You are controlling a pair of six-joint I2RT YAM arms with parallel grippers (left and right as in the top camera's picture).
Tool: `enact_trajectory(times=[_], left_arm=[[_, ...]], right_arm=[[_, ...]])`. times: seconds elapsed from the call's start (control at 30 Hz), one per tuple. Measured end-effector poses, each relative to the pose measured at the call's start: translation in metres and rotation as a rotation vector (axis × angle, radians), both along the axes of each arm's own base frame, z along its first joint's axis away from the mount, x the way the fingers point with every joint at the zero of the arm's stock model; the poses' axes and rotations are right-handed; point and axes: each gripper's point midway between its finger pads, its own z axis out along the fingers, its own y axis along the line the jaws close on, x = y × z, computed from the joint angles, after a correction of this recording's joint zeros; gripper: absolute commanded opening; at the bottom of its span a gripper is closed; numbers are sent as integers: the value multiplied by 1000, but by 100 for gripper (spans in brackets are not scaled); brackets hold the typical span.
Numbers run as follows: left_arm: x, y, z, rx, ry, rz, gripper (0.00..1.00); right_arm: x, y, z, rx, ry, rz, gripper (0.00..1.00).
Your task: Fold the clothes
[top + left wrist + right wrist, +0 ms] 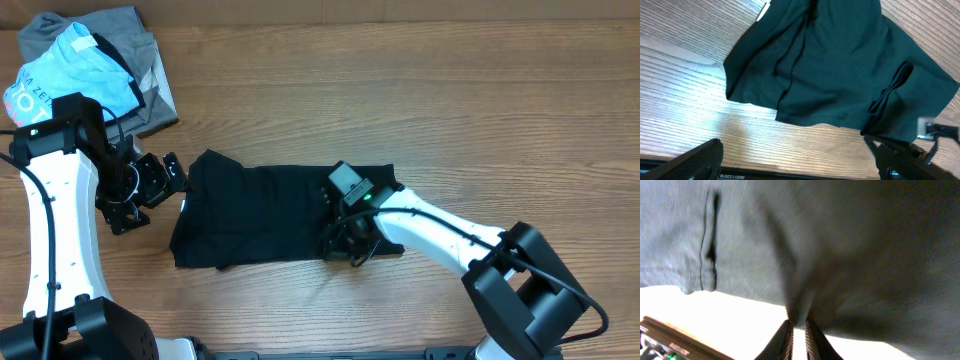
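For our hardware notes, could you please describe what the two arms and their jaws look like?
Both the left arm and right arm have white, rounded links between black joints, with a black cable running along each. A small green light glows on each. The jaws are black and slim.

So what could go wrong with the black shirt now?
The right gripper pinches only a small bunch of the black T-shirt, so the cloth might slip out. The left gripper is open and holds nothing, so pulling from one side could drag or wrinkle the shirt instead of folding it.
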Motion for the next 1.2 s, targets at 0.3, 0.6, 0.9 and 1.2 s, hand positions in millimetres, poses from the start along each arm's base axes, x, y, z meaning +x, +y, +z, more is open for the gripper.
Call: enact_trajectory(times=[0.3,0.6,0.9,1.2], left_arm=[[1,-1,0,2,-5,-5,100],[30,6,0,40,-121,-20,100],[50,17,-35,40,-95,-100,100],[72,20,-97,-81,-70,-199,100]], right_arm=[[-33,22,1,-12,16,73,4],[2,-29,83,-178,-138,-27,100],[14,-78,161,-152,-306,-102,100],[9,-84,165,-157,-318,-73,100]])
